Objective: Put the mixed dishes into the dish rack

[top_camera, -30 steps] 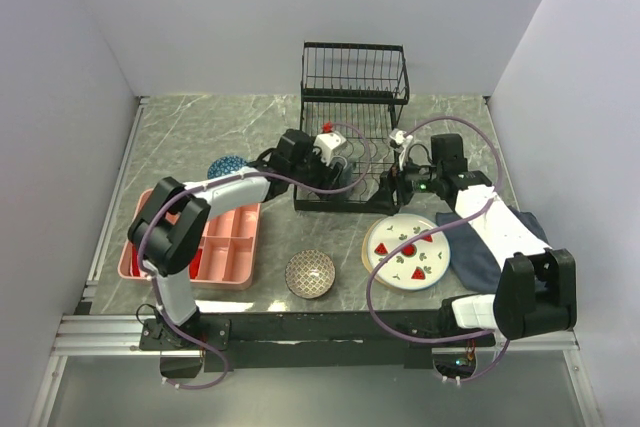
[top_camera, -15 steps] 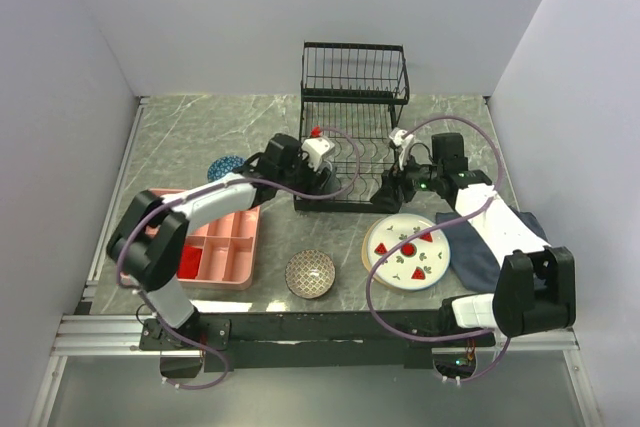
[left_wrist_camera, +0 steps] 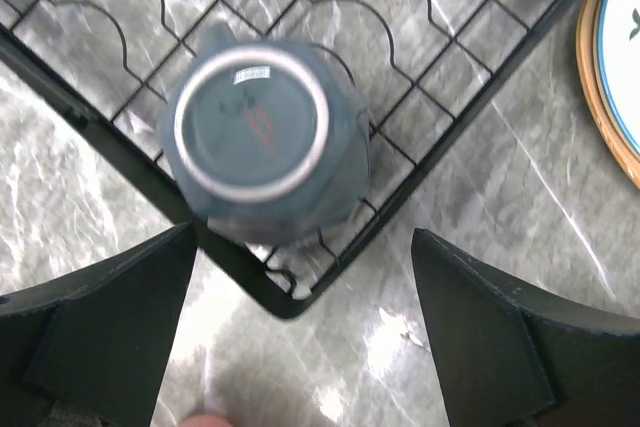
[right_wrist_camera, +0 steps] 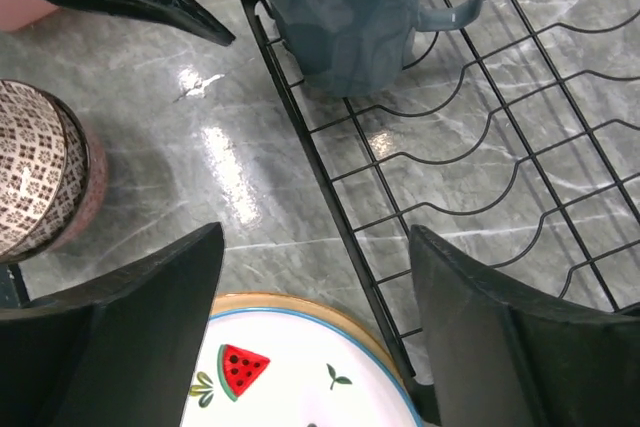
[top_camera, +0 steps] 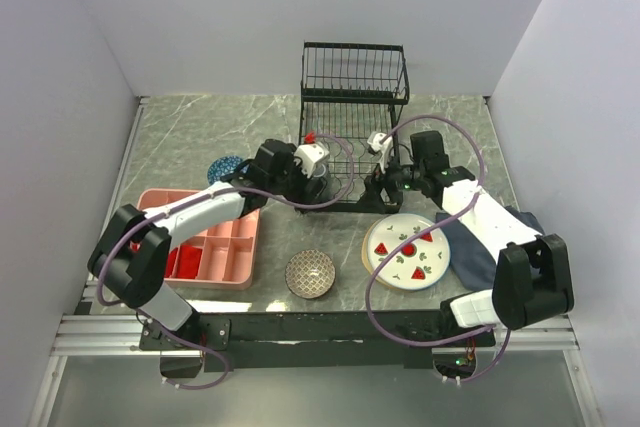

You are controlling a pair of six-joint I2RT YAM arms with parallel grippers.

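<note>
The black wire dish rack (top_camera: 355, 122) stands at the back centre. An upturned blue-grey mug (left_wrist_camera: 262, 137) sits in its front left corner and also shows in the right wrist view (right_wrist_camera: 345, 12). My left gripper (top_camera: 318, 185) hangs open and empty over that corner. My right gripper (top_camera: 378, 187) is open and empty over the rack's front rail (right_wrist_camera: 330, 187) and the watermelon plate (top_camera: 410, 252). That plate lies on the tan plate, of which only the rim (right_wrist_camera: 300, 309) shows. The blue bowl (top_camera: 225, 166) sits left of the rack. The pinkish-brown bowl (top_camera: 310, 274) sits at the front.
The pink compartment tray (top_camera: 215, 247) lies at the left under my left arm. A dark blue-grey cloth (top_camera: 485, 252) lies right of the plates under my right arm. Walls close in on both sides.
My left gripper has drawn back leftward and toward me, out of the rack. My right gripper has moved left along the rack's front edge. The blue bowl shows more fully.
</note>
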